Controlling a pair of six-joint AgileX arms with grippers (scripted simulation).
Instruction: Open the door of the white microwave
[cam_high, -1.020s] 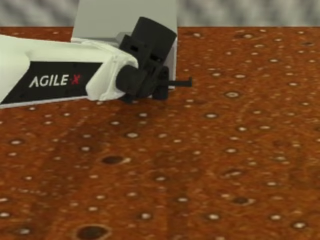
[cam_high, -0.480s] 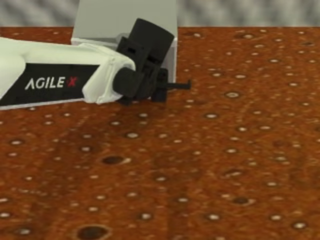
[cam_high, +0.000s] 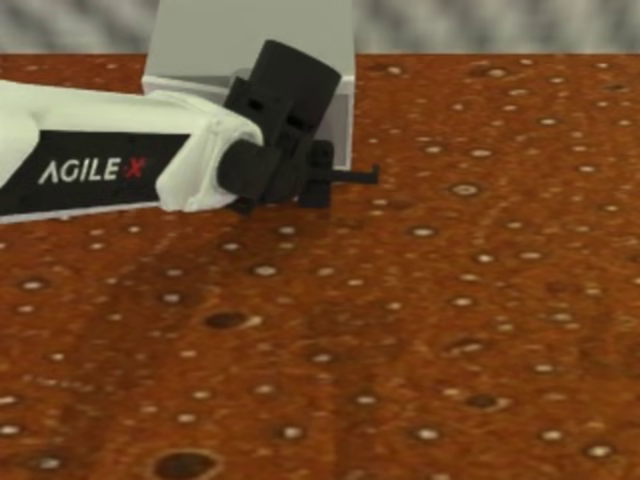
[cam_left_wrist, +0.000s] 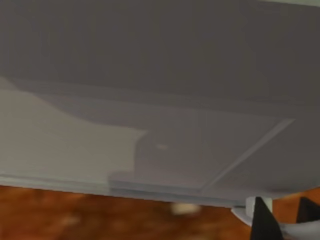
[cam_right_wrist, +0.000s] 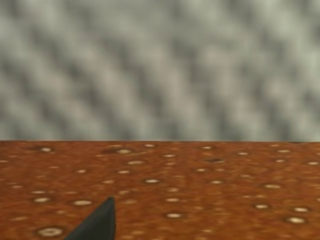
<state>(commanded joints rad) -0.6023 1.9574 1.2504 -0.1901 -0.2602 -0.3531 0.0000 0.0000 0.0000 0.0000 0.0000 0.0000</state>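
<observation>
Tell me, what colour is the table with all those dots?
Reddish-brown table with pale and dark spots, best in the top view.

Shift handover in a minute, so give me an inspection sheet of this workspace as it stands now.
Surface: brown speckled table, bare apart from the microwave and the arm.
Job's things: white microwave at the far edge, left of centre; its door fills the left wrist view, and whether it is ajar cannot be told.
Clutter: nothing seen.
Grippers: left gripper is at the microwave's front right corner, a dark finger pointing toward the table's right. The right gripper is outside the top view; its wrist view shows only a dark tip over the table.
Cables: nothing seen.
Surroundings: grey textured wall behind the table.
</observation>
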